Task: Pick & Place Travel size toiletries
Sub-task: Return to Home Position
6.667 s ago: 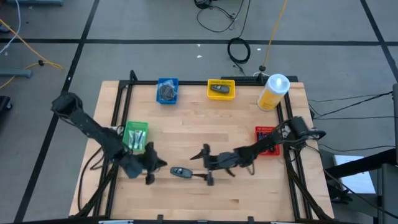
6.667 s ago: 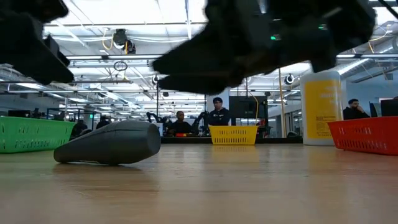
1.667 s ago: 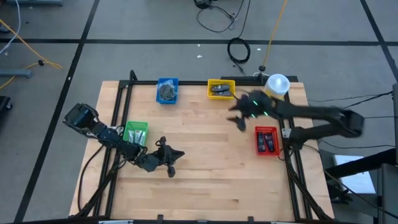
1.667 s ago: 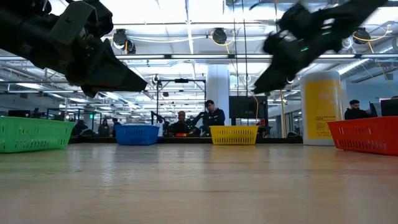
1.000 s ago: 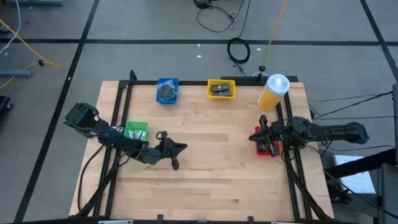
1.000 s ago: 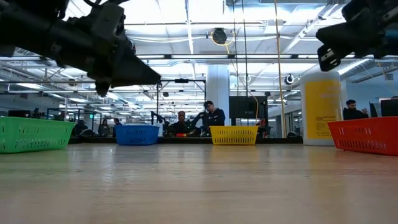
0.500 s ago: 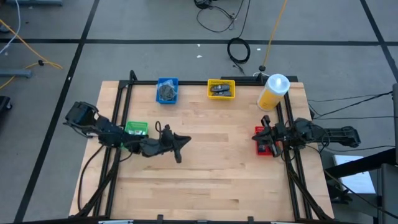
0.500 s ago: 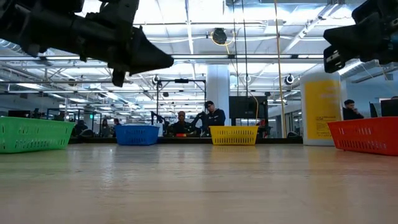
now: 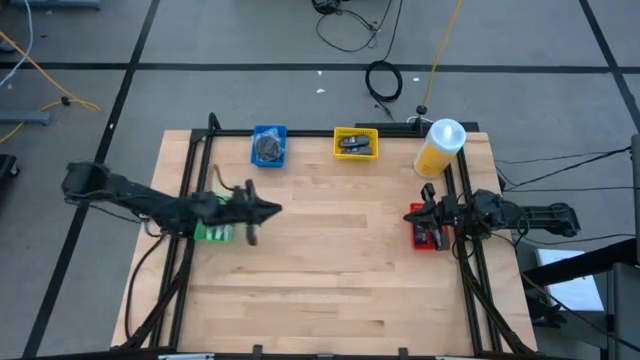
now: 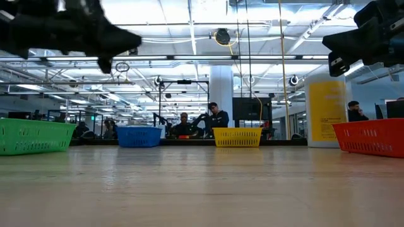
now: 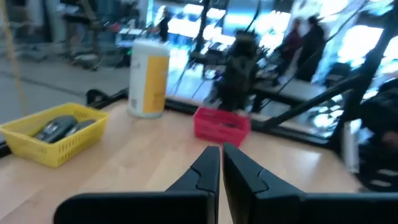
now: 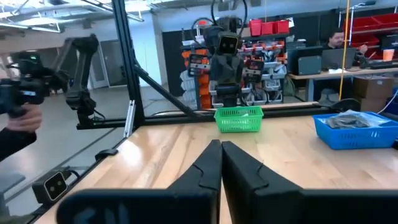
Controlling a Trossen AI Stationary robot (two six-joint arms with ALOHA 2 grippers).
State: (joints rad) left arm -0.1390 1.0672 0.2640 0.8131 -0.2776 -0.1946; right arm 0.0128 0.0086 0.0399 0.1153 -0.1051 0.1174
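Left gripper (image 9: 272, 210) closed, empty, above tabletop (image 9: 330, 270) beside green bin (image 9: 212, 234). Right gripper (image 9: 412, 214) closed, empty, over red bin (image 9: 428, 247). Toiletries (image 9: 352, 143) lie in yellow bin (image 9: 336, 146) and blue bin (image 9: 270, 129).

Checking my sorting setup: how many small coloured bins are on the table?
4: blue bin and yellow bin at the far edge, green bin on the left side, red bin on the right side. None looks hidden.
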